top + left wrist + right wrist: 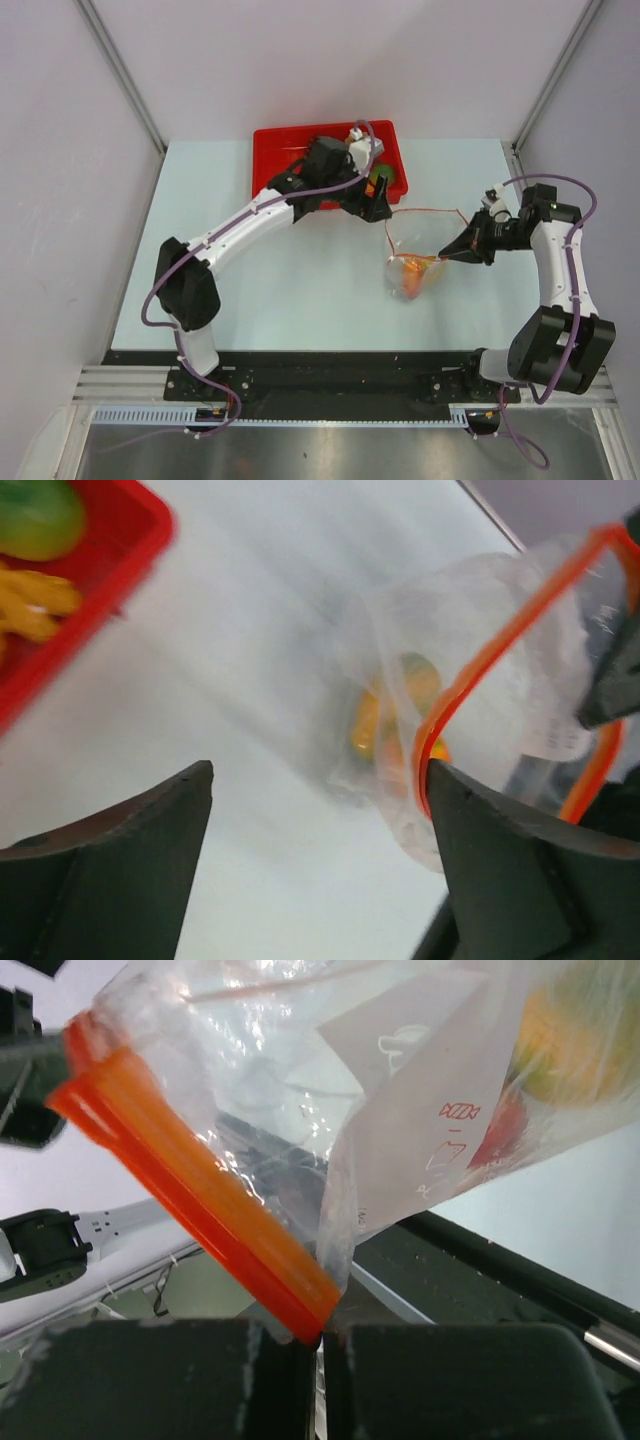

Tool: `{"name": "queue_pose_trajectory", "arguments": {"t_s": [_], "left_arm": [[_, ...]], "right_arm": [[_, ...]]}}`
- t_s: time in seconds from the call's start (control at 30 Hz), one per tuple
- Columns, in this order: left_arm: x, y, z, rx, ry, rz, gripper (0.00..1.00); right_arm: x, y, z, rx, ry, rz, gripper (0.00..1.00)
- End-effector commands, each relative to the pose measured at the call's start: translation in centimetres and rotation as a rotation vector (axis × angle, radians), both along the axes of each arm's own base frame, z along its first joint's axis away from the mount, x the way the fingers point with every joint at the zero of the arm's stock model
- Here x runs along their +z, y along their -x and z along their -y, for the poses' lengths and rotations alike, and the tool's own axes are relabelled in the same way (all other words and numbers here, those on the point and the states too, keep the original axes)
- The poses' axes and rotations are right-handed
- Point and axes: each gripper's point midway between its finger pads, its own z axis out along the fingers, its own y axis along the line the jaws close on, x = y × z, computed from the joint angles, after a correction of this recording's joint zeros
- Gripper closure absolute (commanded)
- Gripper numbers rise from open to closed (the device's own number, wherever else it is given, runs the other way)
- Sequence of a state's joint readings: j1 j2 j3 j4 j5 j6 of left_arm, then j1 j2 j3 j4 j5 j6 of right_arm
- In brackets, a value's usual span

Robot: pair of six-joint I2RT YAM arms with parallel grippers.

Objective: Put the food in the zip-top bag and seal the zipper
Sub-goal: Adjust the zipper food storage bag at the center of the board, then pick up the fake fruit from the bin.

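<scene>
The clear zip-top bag (408, 270) hangs with its mouth held open over the table. Orange and yellow-green food (416, 267) lies in its bottom and also shows in the left wrist view (400, 705) and the right wrist view (560, 1040). My right gripper (447, 256) (320, 1335) is shut on the end of the red-orange zipper (200, 1210). My left gripper (375, 208) (320, 770) is open and empty beside the tray's front right corner. The zipper loop (500, 640) touches its right finger (510, 870). A round green fruit (382, 180) (40, 515) and a tan cluster (30, 600) lie in the tray.
The red tray (275, 150) (130, 550) stands at the back centre of the table, partly under my left wrist. Grey walls close in the left, right and back sides. A black rail (330, 375) runs along the near edge.
</scene>
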State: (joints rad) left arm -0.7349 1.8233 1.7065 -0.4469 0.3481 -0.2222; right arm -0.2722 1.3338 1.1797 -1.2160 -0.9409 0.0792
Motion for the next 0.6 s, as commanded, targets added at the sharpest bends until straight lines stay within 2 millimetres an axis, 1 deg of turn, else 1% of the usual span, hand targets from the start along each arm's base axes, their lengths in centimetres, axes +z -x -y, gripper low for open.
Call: {"name": "queue_pose_trajectory", "arguments": {"t_s": [0.0, 0.03, 0.07, 0.1, 0.13, 0.17, 0.2, 0.23, 0.27, 0.3, 0.33, 0.37, 0.4, 0.43, 0.47, 0.5, 0.53, 0.57], "left_arm": [[5.6, -9.0, -4.5, 0.167, 0.128, 0.232, 0.08], [5.6, -11.4, -6.1, 0.225, 0.122, 0.25, 0.07], [5.5, -13.4, -7.3, 0.299, 0.1, 0.275, 0.07], [6.4, -15.2, -7.9, 0.337, 0.102, 0.308, 0.06], [3.6, -17.8, -8.9, 0.382, 0.059, 0.28, 0.05], [2.4, -19.4, -9.5, 0.412, 0.035, 0.267, 0.05], [3.7, -21.2, -10.3, 0.469, 0.037, 0.29, 0.05], [-0.4, -23.3, -10.8, 0.499, -0.017, 0.238, 0.05], [-1.1, -24.4, -11.1, 0.531, -0.029, 0.233, 0.05], [0.2, -26.0, -11.8, 0.598, -0.017, 0.263, 0.05], [-2.8, -27.2, -11.9, 0.617, -0.049, 0.237, 0.05], [-2.8, -27.9, -11.8, 0.635, -0.031, 0.239, 0.05], [-3.7, -28.6, -12.4, 0.681, -0.038, 0.239, 0.05], [-3.9, -29.3, -12.4, 0.7, -0.016, 0.251, 0.05], [-5.5, -29.5, -12.3, 0.71, -0.015, 0.229, 0.05], [-6.1, -29.7, -12.1, 0.713, -0.007, 0.222, 0.05], [-6.2, -29.9, -11.8, 0.706, 0.01, 0.222, 0.04], [-7.1, -30.3, -11.4, 0.709, 0.023, 0.223, 0.04]], "right_arm": [[1.1, -1.9, -0.2, -0.025, -0.03, 0.054, 1.0], [1.2, -2.1, -0.4, -0.029, -0.036, 0.052, 1.0], [1.3, -2.4, -0.5, -0.026, -0.036, 0.059, 1.0], [1.2, -2.3, -0.8, -0.014, -0.03, 0.062, 1.0], [1.2, -2.4, -0.9, -0.014, -0.03, 0.055, 1.0], [1.1, -2.5, -1.0, -0.016, -0.029, 0.056, 1.0], [1.0, -2.5, -1.0, -0.018, -0.026, 0.052, 1.0], [0.9, -2.5, -1.2, -0.017, -0.03, 0.046, 1.0], [0.8, -2.5, -1.3, -0.017, -0.03, 0.044, 1.0], [0.7, -2.5, -1.3, -0.017, -0.025, 0.047, 1.0], [0.7, -2.6, -1.3, -0.019, -0.022, 0.051, 1.0], [0.8, -2.6, -1.3, -0.02, -0.021, 0.051, 1.0], [0.8, -2.7, -1.3, -0.019, -0.02, 0.057, 1.0], [0.7, -2.8, -1.3, -0.02, -0.02, 0.057, 1.0], [0.6, -2.9, -1.2, -0.023, -0.016, 0.055, 1.0], [0.5, -2.9, -1.2, -0.022, -0.014, 0.053, 1.0], [0.4, -3.0, -1.1, -0.024, -0.011, 0.052, 1.0], [0.3, -3.1, -1.1, -0.023, -0.008, 0.049, 1.0]]}}
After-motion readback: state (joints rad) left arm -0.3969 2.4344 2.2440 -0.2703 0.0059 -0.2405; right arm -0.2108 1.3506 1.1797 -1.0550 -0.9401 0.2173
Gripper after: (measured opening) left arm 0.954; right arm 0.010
